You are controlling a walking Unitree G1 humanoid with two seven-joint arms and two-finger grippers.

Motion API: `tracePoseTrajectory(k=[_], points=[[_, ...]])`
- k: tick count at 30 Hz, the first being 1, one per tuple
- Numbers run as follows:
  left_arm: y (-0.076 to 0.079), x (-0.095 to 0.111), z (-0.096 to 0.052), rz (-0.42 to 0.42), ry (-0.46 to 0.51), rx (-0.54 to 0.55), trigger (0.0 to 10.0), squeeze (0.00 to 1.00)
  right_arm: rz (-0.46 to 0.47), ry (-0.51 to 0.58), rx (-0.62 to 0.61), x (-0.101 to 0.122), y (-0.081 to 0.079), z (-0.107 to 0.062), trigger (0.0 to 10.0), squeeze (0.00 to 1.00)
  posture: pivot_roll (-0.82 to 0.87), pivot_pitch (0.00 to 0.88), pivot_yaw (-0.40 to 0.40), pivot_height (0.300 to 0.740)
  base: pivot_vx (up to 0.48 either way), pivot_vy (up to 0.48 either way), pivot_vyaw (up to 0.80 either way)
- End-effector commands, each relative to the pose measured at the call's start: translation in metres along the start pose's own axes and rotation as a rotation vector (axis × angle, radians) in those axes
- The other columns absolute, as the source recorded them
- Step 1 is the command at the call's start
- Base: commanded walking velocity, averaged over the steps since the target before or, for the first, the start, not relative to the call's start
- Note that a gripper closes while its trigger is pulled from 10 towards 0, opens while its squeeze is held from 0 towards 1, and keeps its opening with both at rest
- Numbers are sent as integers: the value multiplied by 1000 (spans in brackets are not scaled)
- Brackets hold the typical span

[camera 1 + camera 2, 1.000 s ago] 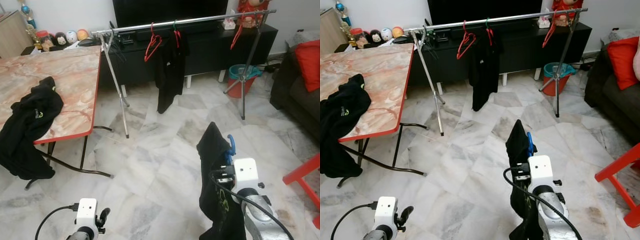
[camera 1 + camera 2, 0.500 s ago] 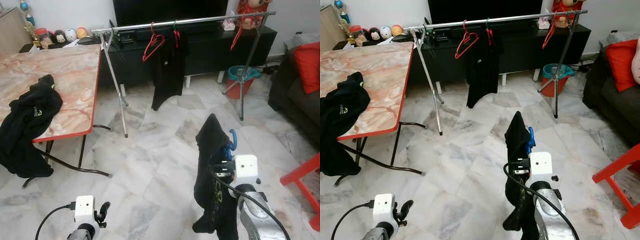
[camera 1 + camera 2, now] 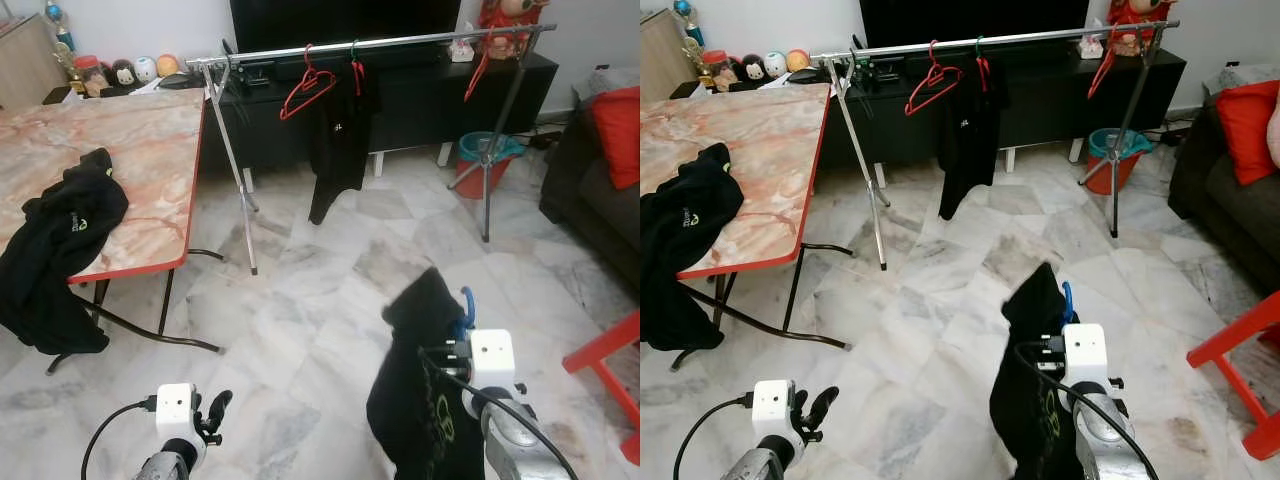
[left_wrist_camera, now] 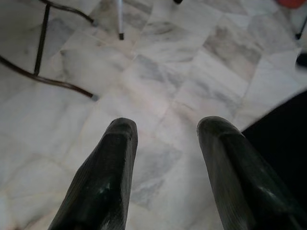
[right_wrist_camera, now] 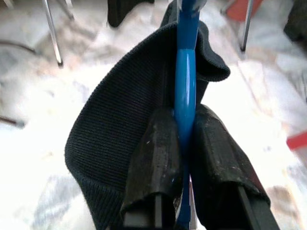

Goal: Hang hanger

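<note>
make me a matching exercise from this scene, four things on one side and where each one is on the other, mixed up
Things:
1. blue hanger
2. red hanger
3. black garment with no hanger
4. red bucket

Places:
A. on the floor by the foot of the clothes rail
B. draped over the edge of the marble table
C. clamped in the right gripper, with a black shirt on it
D. hooked empty on the rail

Pairs: 1-C, 2-D, 3-B, 4-A
</note>
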State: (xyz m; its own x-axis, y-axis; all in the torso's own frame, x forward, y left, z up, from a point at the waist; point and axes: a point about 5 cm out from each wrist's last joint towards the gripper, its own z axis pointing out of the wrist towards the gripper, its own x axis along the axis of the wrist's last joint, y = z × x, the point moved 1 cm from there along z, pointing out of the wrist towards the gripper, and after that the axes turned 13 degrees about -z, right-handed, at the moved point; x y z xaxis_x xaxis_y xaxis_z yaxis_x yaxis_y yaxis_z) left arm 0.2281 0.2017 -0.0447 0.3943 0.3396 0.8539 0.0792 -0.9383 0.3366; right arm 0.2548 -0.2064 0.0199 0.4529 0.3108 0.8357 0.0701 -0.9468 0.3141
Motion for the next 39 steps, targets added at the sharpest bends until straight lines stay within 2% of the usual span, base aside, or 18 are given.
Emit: tracePoseTrajectory(k=[1,2,4,5,7,12,16,20,22,25,30,36,37,38,39], points=[[17,26,15,26,110,-64,10000,0,3,29,2,8,1,2,10000,0,-195,0,20,740,0,0,0],[17,26,15,26,110,-64,10000,0,3,29,2,8,1,2,10000,0,-195,0,20,740,0,0,0],[60,95,43,80,344,-176,10000,0,15,31,2,9,0,4,10000,0,-199,0,19,740,0,0,0],[85,130,48,97,450,-234,10000,0,27,40,-3,12,1,5,10000,0,-205,0,21,740,0,0,0],[91,136,48,92,471,-253,10000,0,36,46,2,15,0,7,10000,0,-206,0,24,740,0,0,0],[100,144,46,75,506,-296,10000,0,34,21,21,11,-3,8,10000,0,-206,0,26,740,0,0,0],[109,144,44,101,461,-335,10000,0,53,82,3,19,-1,6,10000,0,-215,0,30,740,0,0,0],[109,132,45,135,368,-357,10000,0,47,140,9,27,1,3,10000,0,-220,0,37,740,0,0,0],[110,122,45,146,273,-420,10000,0,27,161,45,28,-1,1,10000,0,-219,0,42,740,0,0,0],[113,116,42,160,199,-494,10000,0,10,178,78,31,-1,-2,10000,0,-220,0,47,740,0,0,0],[127,117,45,178,111,-620,10000,0,-37,224,158,42,-6,-6,10000,0,-237,0,57,740,0,0,0],[147,131,45,160,72,-747,10000,0,-65,231,229,46,-16,-7,10000,0,-211,0,51,740,0,0,0],[149,133,44,163,58,-770,10000,51,-79,222,229,46,-17,-5,10000,0,-211,0,51,740,0,0,0],[150,134,43,164,49,-789,10000,255,-89,219,224,47,-17,-3,10000,0,-207,0,50,740,0,0,0],[152,136,43,165,39,-810,10000,576,-90,219,213,49,-16,-1,10000,0,-206,0,50,740,0,0,0]])
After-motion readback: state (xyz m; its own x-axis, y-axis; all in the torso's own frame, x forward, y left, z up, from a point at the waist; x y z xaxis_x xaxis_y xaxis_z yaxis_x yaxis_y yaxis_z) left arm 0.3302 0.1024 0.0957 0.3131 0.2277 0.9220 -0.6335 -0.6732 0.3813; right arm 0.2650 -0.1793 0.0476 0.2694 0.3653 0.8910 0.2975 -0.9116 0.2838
